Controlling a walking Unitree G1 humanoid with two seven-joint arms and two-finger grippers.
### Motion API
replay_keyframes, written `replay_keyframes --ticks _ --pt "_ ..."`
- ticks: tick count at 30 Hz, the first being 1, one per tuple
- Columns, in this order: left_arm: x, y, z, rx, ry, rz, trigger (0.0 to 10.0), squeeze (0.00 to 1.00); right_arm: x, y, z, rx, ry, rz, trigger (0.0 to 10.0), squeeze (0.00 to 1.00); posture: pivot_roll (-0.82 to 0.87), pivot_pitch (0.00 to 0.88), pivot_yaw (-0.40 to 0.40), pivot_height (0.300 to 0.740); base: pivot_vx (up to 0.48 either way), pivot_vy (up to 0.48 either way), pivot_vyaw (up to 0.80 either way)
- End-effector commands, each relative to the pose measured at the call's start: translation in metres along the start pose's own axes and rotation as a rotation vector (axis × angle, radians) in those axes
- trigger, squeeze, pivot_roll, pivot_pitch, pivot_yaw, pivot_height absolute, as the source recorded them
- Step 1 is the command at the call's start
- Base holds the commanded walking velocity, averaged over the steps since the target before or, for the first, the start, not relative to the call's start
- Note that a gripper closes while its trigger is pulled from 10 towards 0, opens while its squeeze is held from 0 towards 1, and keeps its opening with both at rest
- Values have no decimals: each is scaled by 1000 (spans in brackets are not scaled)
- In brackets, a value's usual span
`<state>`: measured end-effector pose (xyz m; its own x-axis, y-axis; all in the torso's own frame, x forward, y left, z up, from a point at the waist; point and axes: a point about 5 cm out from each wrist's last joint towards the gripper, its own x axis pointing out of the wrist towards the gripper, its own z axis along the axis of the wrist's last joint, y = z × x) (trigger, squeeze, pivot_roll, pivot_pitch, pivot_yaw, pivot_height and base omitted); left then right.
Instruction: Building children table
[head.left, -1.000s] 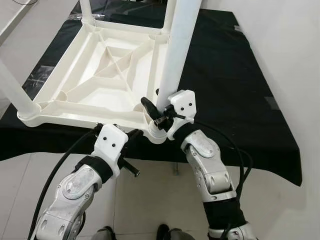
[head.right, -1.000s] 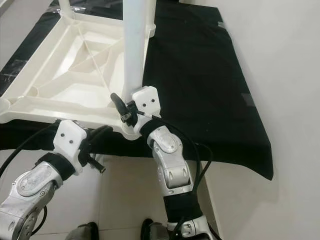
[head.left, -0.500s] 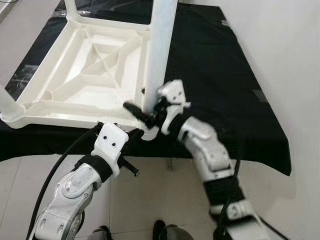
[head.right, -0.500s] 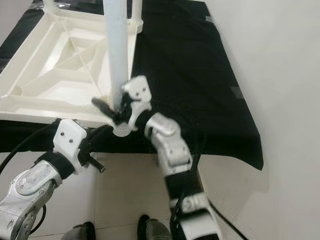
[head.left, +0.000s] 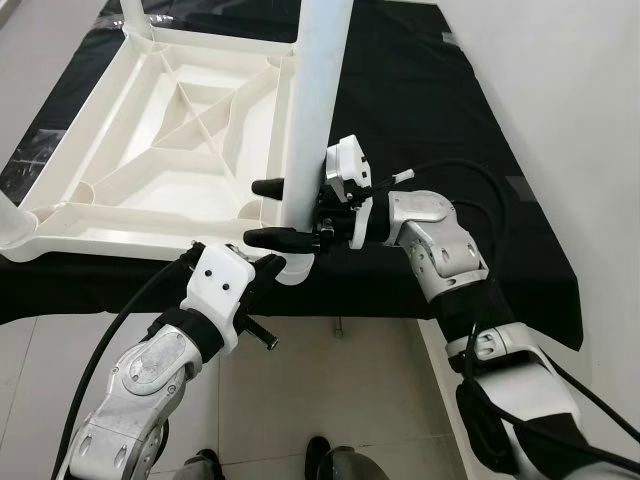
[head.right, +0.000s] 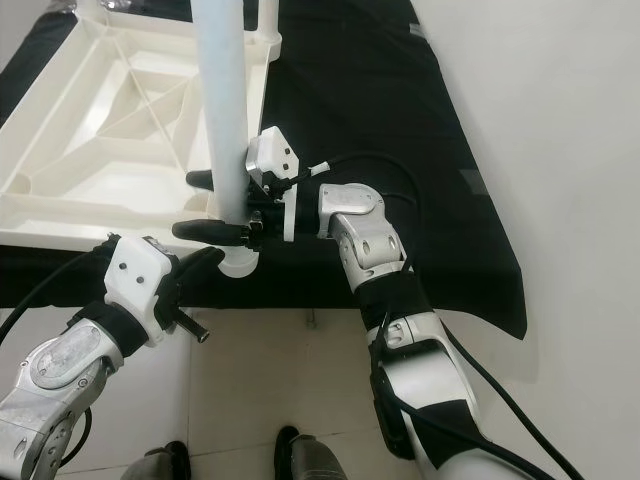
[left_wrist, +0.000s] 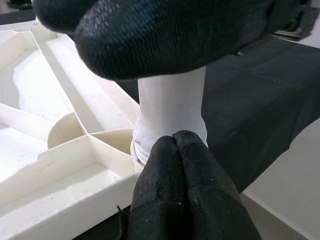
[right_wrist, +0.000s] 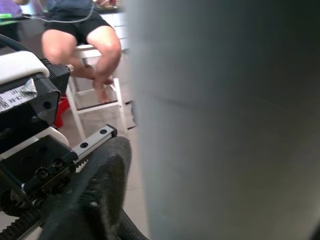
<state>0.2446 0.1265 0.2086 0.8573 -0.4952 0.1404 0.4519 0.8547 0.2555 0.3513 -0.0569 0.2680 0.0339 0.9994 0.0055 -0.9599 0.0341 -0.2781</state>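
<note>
Right gripper (head.left: 268, 212) has swung from the near right side of the table leg (head.left: 318, 110) to level, both fingers spread astride it, one each side, near the base. Left gripper (head.left: 262, 272) hasn't moved, sitting below at the corner socket (head.left: 297, 268); I can't tell if it's spread or closed. Upturned white table (head.left: 160, 150) on black cloth (head.left: 450, 150), its near corner at the cloth edge. I count three more legs standing. Bare cloth beyond my right wrist, then wall (head.left: 590, 120). Person seated on a stool (right_wrist: 97, 97) in right wrist view.
</note>
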Motion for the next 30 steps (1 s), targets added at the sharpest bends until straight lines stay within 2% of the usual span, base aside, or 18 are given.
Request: replay_keyframes --ticks 1,12,14,18,19,20,21,22,23,24,25,26,27,28,29,30 --pt "-1 -3 -2 -4 7 -11 10000 0 2 3 -6 15 7 59 0 0 96 263 -167 740 0 0 0" --pt "-1 -2 -2 -1 11 -10 10000 0 -6 -1 -11 27 -17 44 0 0 97 267 -161 740 0 0 0" --pt "-2 -3 -2 -2 11 -9 10000 0 -15 0 -17 10 9 -10 0 0 98 270 -160 740 0 0 0" --pt "-2 -2 -2 -2 12 -9 10000 0 -23 0 -23 -4 30 -80 0 0 90 273 -163 740 0 0 0" --pt "-3 -2 -2 -2 13 -7 10000 0 -27 0 -27 8 31 -177 0 0 88 274 -168 740 0 0 0" --pt "-5 -2 -2 0 17 -8 10000 0 -30 1 -48 104 60 -523 0 0 104 272 -162 740 0 0 0" --pt "-5 -2 -2 0 17 -8 10000 0 -30 1 -48 104 60 -523 0 0 104 272 -162 740 0 0 0" --pt "-5 -2 -3 1 19 -9 10000 0 -33 3 -61 164 96 -724 0 0 104 272 -162 740 0 0 0" --pt "-6 0 -2 1 20 -5 10000 0 -29 24 -81 206 177 -852 0 0 112 290 -150 740 0 0 0" --pt "-6 1 -2 1 20 -2 10000 0 -27 39 -92 225 228 -925 0 0 112 290 -150 740 0 0 0" --pt "-6 1 -2 1 20 -2 10000 0 -27 39 -92 225 228 -925 0 0 112 290 -150 740 0 0 0" --pt "-7 2 -2 5 23 1 10000 0 -18 51 -96 246 229 -927 0 0 108 277 -148 740 0 0 0" --pt "-7 3 -2 8 24 5 10000 0 -8 55 -95 247 220 -921 0 0 108 273 -143 740 0 0 0" --pt "-7 3 -2 9 24 7 10000 0 -1 53 -92 242 201 -915 0 0 108 274 -144 740 0 0 0" --pt "-7 3 -2 9 24 7 10000 0 -1 53 -92 242 201 -915 0 0 108 274 -144 740 0 0 0" --pt "-7 4 -2 11 24 8 10000 0 7 49 -88 237 180 -889 0 0 108 272 -148 740 0 0 0"
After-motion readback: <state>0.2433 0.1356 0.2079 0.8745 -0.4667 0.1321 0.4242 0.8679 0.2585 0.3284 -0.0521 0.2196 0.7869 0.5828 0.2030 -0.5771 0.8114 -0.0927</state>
